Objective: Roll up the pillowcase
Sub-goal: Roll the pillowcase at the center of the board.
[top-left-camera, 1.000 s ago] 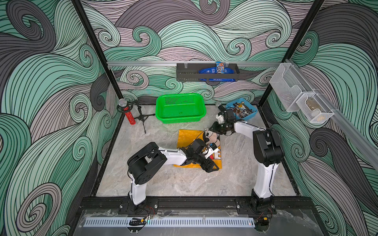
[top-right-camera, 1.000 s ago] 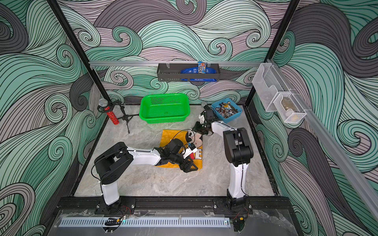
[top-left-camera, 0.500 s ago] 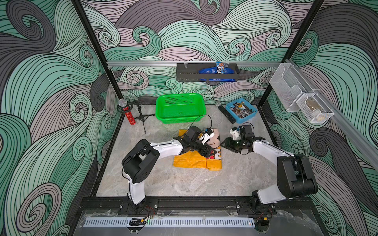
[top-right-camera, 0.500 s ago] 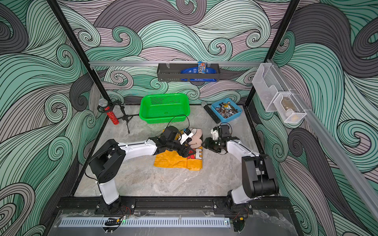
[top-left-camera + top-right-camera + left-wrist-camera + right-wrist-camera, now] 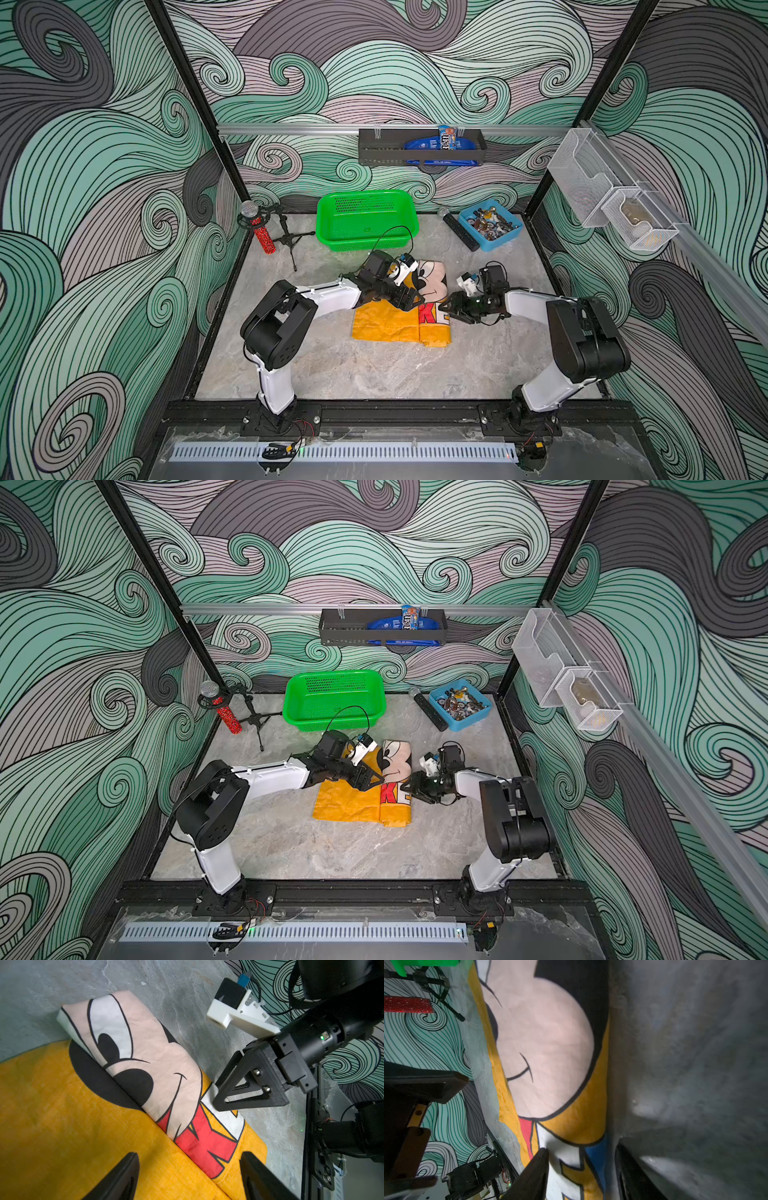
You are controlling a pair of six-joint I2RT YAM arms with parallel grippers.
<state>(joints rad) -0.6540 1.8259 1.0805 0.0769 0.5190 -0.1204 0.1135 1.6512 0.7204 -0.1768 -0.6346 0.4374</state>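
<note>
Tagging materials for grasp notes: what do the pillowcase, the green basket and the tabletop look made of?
Pillowcase: thin woven fabric, matte; creases and weave show in the left wrist view. Green basket: likely moulded plastic, glossy, perforated walls. Tabletop: grey veined marble look, smooth; stone or printed laminate, cannot tell.

Both top views high over the front of the table [image 5: 374, 374], looking down and back across the whole cell, left wrist view close behind the left claw [image 5: 188, 1155], facing the right claw [image 5: 216, 1095], right wrist view nearer still, both sharing the pillowcase [image 5: 62, 1126] fold between the claws
</note>
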